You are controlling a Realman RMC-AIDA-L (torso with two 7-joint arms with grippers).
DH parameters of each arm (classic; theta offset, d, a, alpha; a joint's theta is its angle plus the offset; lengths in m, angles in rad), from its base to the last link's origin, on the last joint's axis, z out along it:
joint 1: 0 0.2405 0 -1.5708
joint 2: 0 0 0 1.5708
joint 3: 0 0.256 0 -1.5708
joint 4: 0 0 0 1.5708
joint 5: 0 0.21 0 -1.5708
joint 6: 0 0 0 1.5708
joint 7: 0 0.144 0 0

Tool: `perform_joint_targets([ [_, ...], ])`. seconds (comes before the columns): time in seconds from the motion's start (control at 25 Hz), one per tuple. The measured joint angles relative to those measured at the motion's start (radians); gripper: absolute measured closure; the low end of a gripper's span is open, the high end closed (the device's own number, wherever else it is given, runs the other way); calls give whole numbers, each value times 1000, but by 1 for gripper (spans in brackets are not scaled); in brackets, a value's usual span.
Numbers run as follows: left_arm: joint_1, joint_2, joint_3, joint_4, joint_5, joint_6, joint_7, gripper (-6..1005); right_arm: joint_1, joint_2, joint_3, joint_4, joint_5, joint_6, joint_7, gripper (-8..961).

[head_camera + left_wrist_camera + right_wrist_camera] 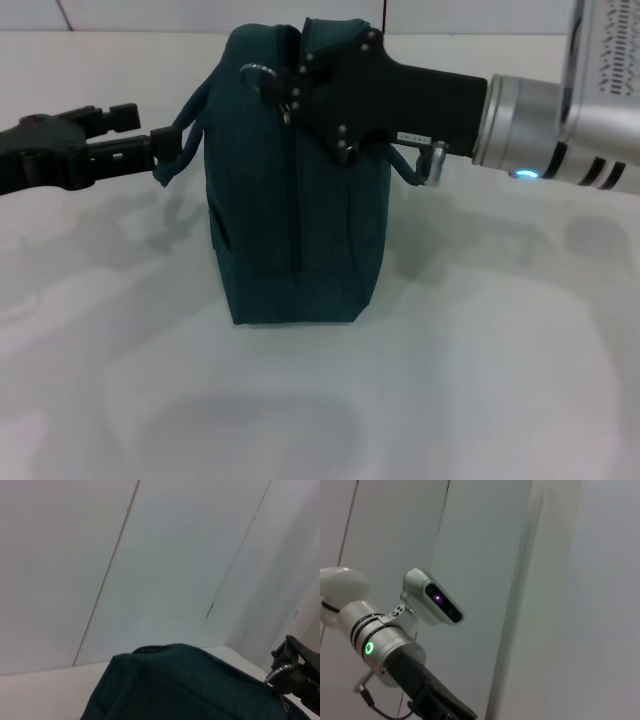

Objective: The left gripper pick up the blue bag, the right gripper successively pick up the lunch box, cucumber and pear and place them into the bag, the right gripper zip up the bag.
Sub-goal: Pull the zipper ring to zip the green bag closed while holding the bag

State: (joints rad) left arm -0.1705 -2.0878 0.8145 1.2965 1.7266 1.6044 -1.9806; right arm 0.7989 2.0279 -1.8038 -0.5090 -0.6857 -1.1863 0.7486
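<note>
The blue bag (pixel 295 180) stands upright on the white table (pixel 480 380); its top also shows in the left wrist view (pixel 175 680). My left gripper (pixel 150 150) reaches in from the left and is open at the bag's handle strap (pixel 185 140). My right gripper (pixel 295 90) comes in from the right over the bag's top and is closed at the zipper line on the zipper pull, beside a metal ring (pixel 260 73). It also shows in the left wrist view (pixel 292 672). The lunch box, cucumber and pear are out of view.
A second handle strap with a metal buckle (pixel 432 160) hangs on the bag's right side under my right arm. The left arm (pixel 385 650) shows in the right wrist view against pale wall panels.
</note>
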Motion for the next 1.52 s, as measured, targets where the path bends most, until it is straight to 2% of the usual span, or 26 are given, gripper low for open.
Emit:
perform_joint_targets([
  [0.32, -4, 2, 11, -5, 7, 40, -29, 122, 34, 0, -34, -9, 1, 24, -8, 946],
  [0.68, -14, 3, 29, -1, 3, 76, -49, 122, 40, 0, -56, -23, 38, 27, -27, 947],
  [1.44, -65, 0, 81, -83, 59, 8, -46, 124, 24, 0, -86, -29, 54, 18, -39, 946],
  [1.52, -65, 0, 86, -85, 65, 8, -39, 267, 15, 0, -85, -34, 57, 18, -39, 946],
])
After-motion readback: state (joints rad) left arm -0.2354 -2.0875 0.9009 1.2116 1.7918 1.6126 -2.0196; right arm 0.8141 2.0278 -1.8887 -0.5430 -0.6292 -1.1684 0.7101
